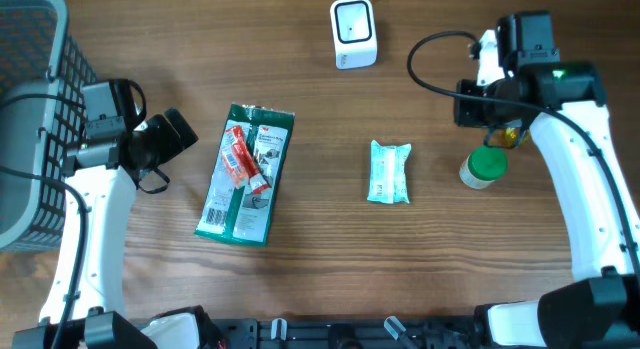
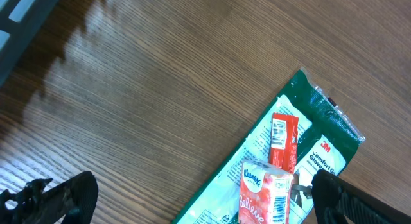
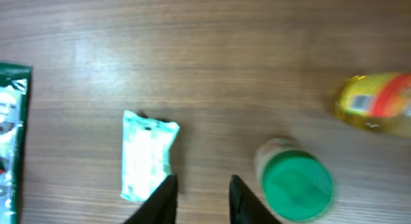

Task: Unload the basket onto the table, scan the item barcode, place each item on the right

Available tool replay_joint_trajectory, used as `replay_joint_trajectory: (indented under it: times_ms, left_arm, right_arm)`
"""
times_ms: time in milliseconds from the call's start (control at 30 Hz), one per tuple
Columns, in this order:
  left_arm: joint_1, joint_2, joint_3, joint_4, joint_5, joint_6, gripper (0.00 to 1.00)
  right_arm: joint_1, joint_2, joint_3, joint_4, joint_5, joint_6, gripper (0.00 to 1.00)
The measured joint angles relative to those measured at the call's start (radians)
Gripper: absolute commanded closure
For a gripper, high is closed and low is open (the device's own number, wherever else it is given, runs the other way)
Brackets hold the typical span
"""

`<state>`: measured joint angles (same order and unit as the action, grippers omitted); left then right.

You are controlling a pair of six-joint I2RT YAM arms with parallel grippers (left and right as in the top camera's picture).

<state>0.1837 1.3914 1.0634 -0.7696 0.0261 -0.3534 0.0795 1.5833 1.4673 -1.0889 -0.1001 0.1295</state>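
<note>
Hovering pre-pick, right gripper stood narrow, empty, beside green-capped bottle; left gripper wide, empty; next move probably required grasping an item for the scanner.

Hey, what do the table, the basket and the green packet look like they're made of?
Table: wood or wood-look laminate, matte; grain lines run across it. Basket: probably plastic, grey, moulded open mesh. Green packet: thin glossy plastic film; it shows glare and a crimped end.

Matt wood table, glossy plastic packet
</note>
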Motion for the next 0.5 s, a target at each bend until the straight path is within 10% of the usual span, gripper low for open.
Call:
replay_joint_trajectory:
  times_ms: [500]
  left_arm:
    - [0.000, 0.000, 0.000, 0.000, 0.000, 0.000, 0.00]
  right_arm:
    - [0.000, 0.061, -0.367, 0.250, 0.188, 0.208, 0.73]
